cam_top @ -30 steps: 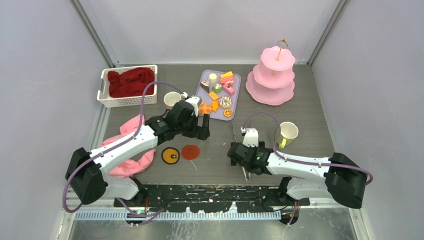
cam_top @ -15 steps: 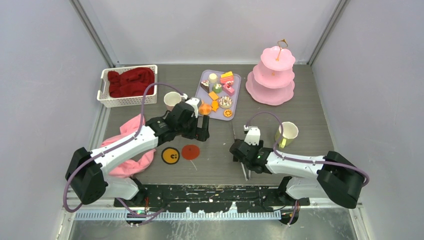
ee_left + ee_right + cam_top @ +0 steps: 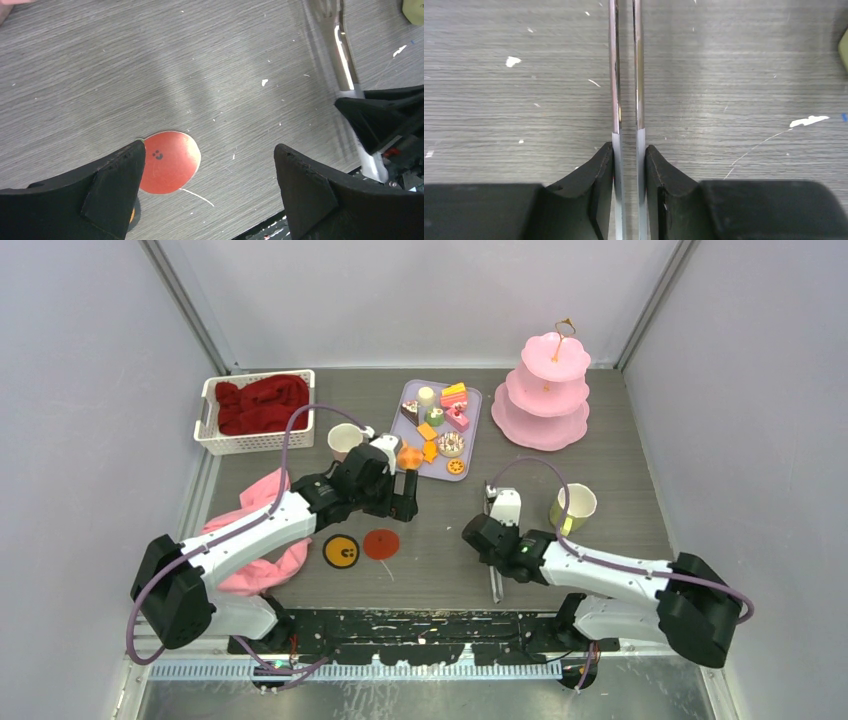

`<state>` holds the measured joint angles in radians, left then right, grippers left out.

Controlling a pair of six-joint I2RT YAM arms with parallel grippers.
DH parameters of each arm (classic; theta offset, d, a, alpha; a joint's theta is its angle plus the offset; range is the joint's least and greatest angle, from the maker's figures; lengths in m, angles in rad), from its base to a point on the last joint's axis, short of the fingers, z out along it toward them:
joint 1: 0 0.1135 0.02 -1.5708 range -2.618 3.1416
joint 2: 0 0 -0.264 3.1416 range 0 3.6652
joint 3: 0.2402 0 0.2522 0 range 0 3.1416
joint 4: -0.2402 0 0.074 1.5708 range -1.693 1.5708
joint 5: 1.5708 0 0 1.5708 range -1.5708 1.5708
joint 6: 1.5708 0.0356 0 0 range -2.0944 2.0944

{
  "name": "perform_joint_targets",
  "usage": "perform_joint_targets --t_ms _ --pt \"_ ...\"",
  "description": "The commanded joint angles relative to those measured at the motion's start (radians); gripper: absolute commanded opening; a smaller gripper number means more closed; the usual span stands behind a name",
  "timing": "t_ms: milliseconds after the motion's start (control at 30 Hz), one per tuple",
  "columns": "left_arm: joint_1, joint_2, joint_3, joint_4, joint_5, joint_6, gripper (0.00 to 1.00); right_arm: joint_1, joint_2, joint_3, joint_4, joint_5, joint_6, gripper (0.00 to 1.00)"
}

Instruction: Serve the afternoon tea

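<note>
The afternoon tea's toy cakes [image 3: 445, 405] lie on a lavender tray [image 3: 471, 445] at the back middle. One cream mug [image 3: 343, 440] stands left of the tray, a yellow one [image 3: 574, 506] at the right. My right gripper [image 3: 486, 545] [image 3: 629, 150] is low over the table, shut on the two arms of the long metal tweezers [image 3: 613, 75] [image 3: 495, 585], which lie flat. My left gripper [image 3: 405, 505] [image 3: 210, 147] hangs open over bare table, with nothing between its fingers and a red coaster [image 3: 169, 161] just below its left finger.
A pink three-tier stand [image 3: 545, 390] is at the back right. A white basket [image 3: 255, 443] with a red cloth sits at the back left. A pink cloth [image 3: 262, 540] lies under the left arm, next to a yellow-and-black coaster [image 3: 342, 551].
My right gripper has closed from wide open onto the tweezers and shifted slightly. The left arm has stayed in place.
</note>
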<state>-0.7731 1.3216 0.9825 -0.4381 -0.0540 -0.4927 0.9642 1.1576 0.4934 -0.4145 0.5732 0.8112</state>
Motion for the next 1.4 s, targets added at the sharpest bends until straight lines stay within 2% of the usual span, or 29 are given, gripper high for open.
perform_joint_targets --t_ms 0,133,267,600,700,967,1367 --pt "0.007 -0.043 0.031 0.011 -0.061 0.021 0.99 -0.022 -0.089 0.164 -0.133 0.002 -0.095 0.28" --pt "0.008 -0.069 0.035 0.007 -0.084 0.036 0.99 -0.152 -0.073 0.313 -0.191 -0.165 -0.291 0.26" --pt "0.013 -0.096 0.014 0.023 -0.106 0.032 0.99 -0.237 0.030 0.479 -0.278 -0.286 -0.418 0.27" --pt "0.050 -0.121 0.013 0.001 -0.121 0.004 0.99 -0.362 0.244 0.726 -0.268 -0.392 -0.532 0.30" --pt "0.053 -0.131 0.010 -0.003 -0.122 0.000 0.99 -0.415 0.276 0.742 -0.250 -0.431 -0.545 0.33" --pt "0.058 -0.135 0.002 -0.001 -0.124 -0.010 0.99 -0.419 0.300 0.730 -0.260 -0.437 -0.576 0.45" --pt "0.060 -0.110 -0.008 0.002 -0.115 -0.023 0.99 -0.418 0.328 0.697 -0.236 -0.421 -0.578 0.47"
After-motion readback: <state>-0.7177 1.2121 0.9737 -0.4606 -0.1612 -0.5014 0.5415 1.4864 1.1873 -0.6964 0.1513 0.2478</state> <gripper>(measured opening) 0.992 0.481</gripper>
